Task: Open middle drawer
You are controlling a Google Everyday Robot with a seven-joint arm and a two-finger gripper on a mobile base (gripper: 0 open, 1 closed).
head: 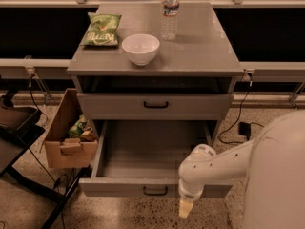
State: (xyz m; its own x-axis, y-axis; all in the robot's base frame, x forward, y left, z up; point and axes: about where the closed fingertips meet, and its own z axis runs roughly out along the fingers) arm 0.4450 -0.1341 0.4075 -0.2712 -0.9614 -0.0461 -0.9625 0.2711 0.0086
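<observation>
Middle drawer [147, 151] stands drawn well out of the grey bench [205, 46], plain grey inside on view; its near right corner is hidden behind the arm [214, 163]. Small black bar handle [155, 191] at centre of its front. Whatever sits beneath it is covered. Upper drawer [109, 106] is shut. Pincer [186, 208] hangs pointing down before the drawer front, just right of the handle, apart from it; wide or narrow, cannot tell. On the bench: white bowl [140, 48], green snack bag [102, 30], water bottle [170, 11] with its top cut by the frame edge. Cardboard box [59, 132] on the floor at left, contents hard to make out. Robot body [281, 175] cut off at right
</observation>
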